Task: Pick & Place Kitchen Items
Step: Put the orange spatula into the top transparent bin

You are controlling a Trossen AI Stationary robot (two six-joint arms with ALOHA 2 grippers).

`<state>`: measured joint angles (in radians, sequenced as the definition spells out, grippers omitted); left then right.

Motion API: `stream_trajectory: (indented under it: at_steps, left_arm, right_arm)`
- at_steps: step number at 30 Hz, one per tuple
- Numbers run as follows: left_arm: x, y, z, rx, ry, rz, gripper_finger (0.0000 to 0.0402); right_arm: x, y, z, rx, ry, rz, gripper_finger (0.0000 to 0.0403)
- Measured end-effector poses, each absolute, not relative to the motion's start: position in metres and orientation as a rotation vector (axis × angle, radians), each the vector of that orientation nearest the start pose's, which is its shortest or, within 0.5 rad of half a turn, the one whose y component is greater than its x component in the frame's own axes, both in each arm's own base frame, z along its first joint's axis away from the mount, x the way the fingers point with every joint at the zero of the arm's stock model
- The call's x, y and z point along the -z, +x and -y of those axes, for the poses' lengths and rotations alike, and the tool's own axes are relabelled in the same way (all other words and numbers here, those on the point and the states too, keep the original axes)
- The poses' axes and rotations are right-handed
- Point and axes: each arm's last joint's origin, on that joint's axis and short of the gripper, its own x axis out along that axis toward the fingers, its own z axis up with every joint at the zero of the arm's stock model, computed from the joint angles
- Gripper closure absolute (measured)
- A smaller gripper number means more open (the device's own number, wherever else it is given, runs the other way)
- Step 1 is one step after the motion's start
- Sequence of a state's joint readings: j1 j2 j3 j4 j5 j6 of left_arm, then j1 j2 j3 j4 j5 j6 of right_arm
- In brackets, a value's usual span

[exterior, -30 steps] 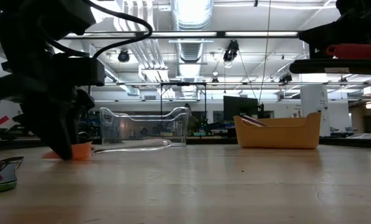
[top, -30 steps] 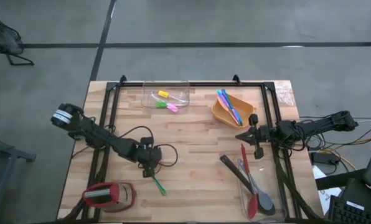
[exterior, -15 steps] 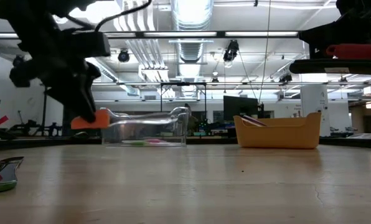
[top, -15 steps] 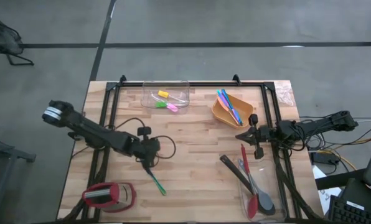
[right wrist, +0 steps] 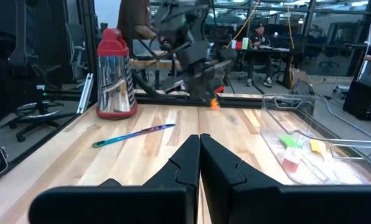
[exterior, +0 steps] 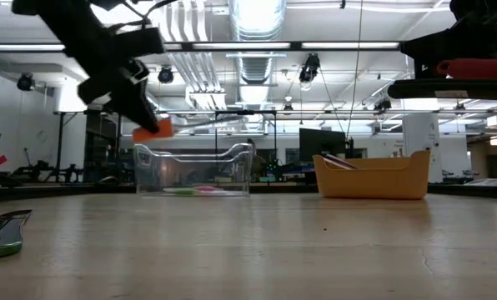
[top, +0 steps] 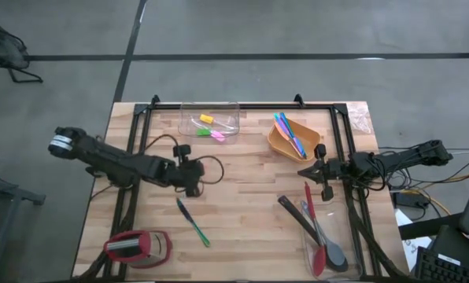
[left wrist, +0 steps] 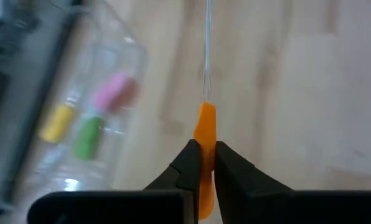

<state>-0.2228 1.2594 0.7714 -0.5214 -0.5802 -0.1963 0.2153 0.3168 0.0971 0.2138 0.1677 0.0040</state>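
left gripper (left wrist: 203, 163) pinched on a small orange piece (left wrist: 205, 134), held above the tabletop (top: 242, 212) near the clear tub (top: 211, 119) w/ yellow, pink, green bits. green-handled utensil (top: 192, 222) lies on the wood just beside it. right gripper (right wrist: 200, 155) fingers together, empty, by the orange bowl (top: 286, 141).

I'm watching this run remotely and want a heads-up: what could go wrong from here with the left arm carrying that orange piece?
The left pincer pinches the orange piece only at one end, so it could slip out in mid-air. The clear tub has tall walls; a low approach might bump it, or the piece might land outside. The green utensil still lies on the table.
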Motion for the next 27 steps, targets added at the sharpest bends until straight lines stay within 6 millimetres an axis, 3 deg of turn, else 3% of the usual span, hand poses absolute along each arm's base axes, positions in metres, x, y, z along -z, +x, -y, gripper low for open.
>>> stream_trajectory:
  at_steps: [6,12,20,27]
  left_arm:
    - [-0.244,0.244,0.008,-0.542,0.307,-0.845,0.0372]
    - [-0.265,0.247,-0.046,-0.724,0.263,-0.838,0.0372]
    - [-0.259,0.233,-0.107,-0.812,0.129,-0.903,0.0371]
    - [-0.249,0.235,-0.122,-0.835,0.118,-0.947,0.0371]
  right_arm:
    - [-0.19,0.116,-0.02,-0.048,-0.008,-0.005,0.0394]
    - [-0.19,0.116,-0.02,-0.048,-0.001,-0.006,0.0394]
    - [-0.19,0.116,-0.02,-0.048,0.002,-0.006,0.0394]
    - [-0.19,0.116,-0.02,-0.048,0.003,-0.006,0.0394]
